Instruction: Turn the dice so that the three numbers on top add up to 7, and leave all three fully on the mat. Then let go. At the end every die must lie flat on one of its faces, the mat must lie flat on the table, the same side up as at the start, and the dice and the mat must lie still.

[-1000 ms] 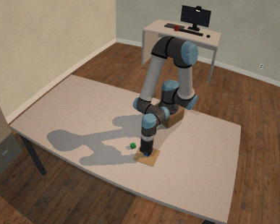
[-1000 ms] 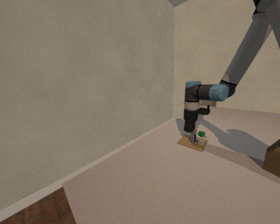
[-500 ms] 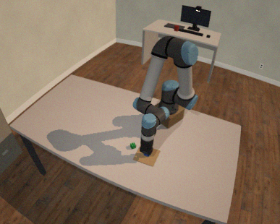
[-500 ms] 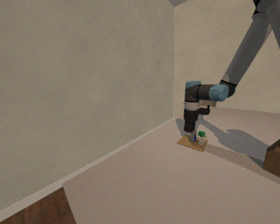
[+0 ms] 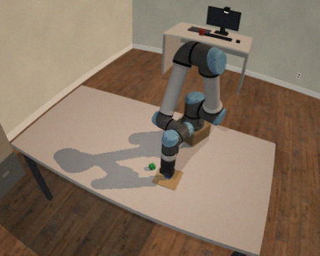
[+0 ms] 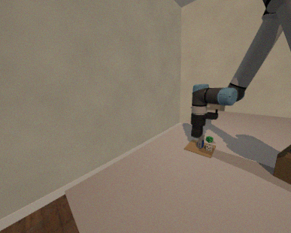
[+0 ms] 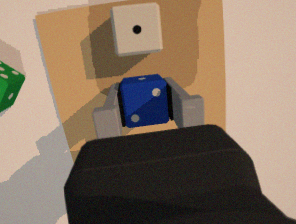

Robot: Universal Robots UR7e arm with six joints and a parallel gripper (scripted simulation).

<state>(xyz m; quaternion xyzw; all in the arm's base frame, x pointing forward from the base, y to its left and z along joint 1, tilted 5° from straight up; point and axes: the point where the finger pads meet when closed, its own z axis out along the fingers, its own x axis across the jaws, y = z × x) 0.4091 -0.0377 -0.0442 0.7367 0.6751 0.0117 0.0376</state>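
I have the blue die (image 7: 144, 100) pinched between the two grey fingers of the tool (image 7: 146, 107), which is closed on it from both sides; the face turned toward my wrist camera shows two white pips, and the die looks tilted, a shadow's edge running diagonally across it. From the side view the tool (image 6: 199, 143) reaches straight down over the tan mat (image 6: 193, 148), with the blue die (image 6: 201, 143) low over it; I cannot tell whether the die touches the mat. Just ahead of the tool in the wrist view, apart from the blue die, the white die (image 7: 136, 29) lies flat on the mat (image 7: 60, 65) with a single black pip up. Off to the tool's left, the green die (image 7: 7, 85) is off the mat, on the pale surface (image 7: 260, 75), near the mat's edge, its white pips partly cut by the frame. From overhead, the green die (image 5: 152, 166) sits just beside the mat (image 5: 174, 181) on the surface (image 5: 93, 124), with the arm's shadow falling beside it.
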